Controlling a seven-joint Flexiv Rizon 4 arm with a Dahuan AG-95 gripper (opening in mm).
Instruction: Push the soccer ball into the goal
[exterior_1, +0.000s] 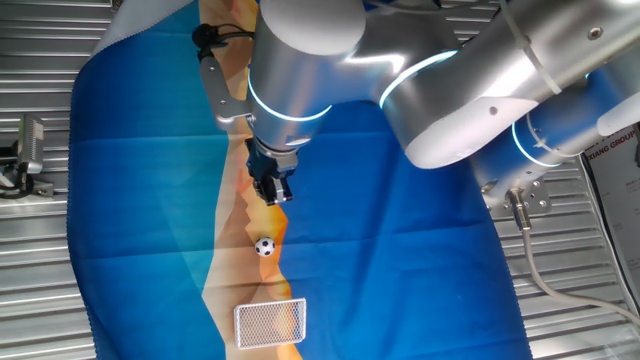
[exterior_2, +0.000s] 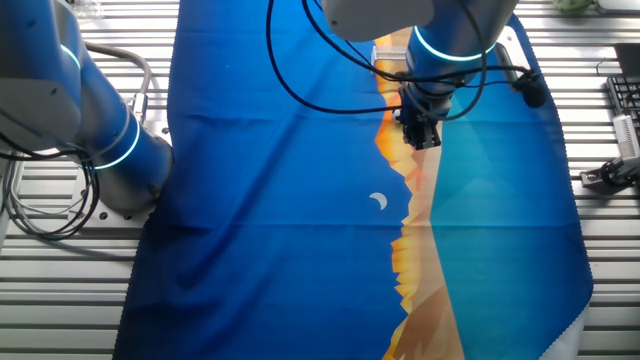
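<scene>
The soccer ball (exterior_1: 264, 246) is a tiny white ball with black patches, lying on the orange strip of the blue cloth. The goal (exterior_1: 270, 322), a small white-framed mesh box, stands just below it at the near edge of the picture. My gripper (exterior_1: 272, 192) points down at the cloth a short way above the ball, apart from it, so gripper, ball and goal lie roughly in one line. Its dark fingers look pressed together with nothing between them. In the other fixed view the gripper (exterior_2: 425, 135) hangs over the orange strip, and the ball partly shows just left of the gripper.
The blue cloth (exterior_1: 140, 200) covers a slatted metal table. A metal fixture (exterior_1: 28, 150) sits off the cloth at the left. The arm's base (exterior_2: 110, 150) and cables stand beside the cloth. A white crescent (exterior_2: 378, 202) is printed on the cloth.
</scene>
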